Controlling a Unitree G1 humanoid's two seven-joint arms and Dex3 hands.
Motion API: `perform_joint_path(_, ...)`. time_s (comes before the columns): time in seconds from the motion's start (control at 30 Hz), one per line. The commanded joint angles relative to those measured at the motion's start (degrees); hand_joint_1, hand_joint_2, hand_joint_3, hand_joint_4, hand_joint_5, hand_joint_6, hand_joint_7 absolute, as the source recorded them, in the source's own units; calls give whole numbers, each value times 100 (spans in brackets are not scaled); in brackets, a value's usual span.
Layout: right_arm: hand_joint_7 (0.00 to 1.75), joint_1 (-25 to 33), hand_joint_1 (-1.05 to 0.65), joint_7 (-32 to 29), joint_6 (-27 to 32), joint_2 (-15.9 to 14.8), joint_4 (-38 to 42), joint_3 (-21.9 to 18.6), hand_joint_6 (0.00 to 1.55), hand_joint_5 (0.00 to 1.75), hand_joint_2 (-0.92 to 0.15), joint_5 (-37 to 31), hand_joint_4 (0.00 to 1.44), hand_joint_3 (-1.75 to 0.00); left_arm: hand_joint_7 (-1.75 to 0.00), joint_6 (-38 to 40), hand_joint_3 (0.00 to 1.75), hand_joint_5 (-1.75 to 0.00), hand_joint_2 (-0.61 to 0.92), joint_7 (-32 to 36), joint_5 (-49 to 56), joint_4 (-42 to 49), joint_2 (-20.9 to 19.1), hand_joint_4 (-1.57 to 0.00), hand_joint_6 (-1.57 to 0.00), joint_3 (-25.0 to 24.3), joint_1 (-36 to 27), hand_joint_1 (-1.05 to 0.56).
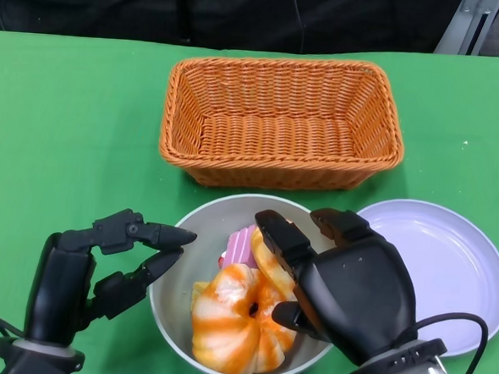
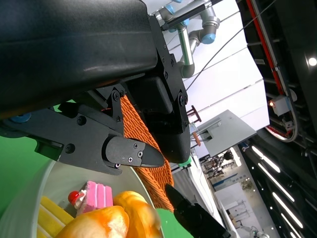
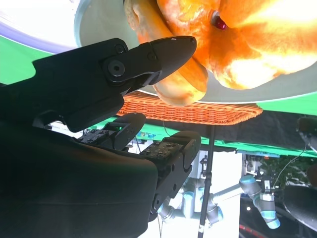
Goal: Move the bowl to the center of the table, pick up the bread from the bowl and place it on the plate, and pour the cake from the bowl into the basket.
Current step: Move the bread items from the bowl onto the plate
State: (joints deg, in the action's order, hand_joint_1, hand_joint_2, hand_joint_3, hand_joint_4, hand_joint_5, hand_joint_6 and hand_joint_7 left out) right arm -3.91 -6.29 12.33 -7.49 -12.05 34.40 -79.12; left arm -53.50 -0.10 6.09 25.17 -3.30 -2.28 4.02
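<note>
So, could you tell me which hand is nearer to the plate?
Right. The right hand is over the bowl just beside the plate; the left hand is at the bowl's left side.

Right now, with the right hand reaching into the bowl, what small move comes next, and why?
Probably curl the right hand around the bread and lift. Its fingers are open above the loaf in the bowl, the plate sits bare just beside it, and the left hand is at the rim. The pink cake should stay in.
</note>
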Motion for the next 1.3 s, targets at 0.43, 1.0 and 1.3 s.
perform_joint_path(0.43,1,-67,-79,-29,-94,-72,85,-97,49,10,-92,244,59,-9,-45,-56,20,-107,92,49,8,33,-89,-78,-104,-39,0,-24)
perform_joint_path(1.0,0,-197,-75,-294,-399,-58,517,-165,50,8,-92,726,61,-5,-46,-40,20,-108,92,33,-40,5,-60,-78,-104,-19,-27,-24)
perform_joint_path(1.3,0,-310,-73,-263,-394,-33,741,-177,50,6,-92,810,59,-5,-45,-53,20,-107,92,19,-48,-46,-77,-78,-103,-20,-76,-26)
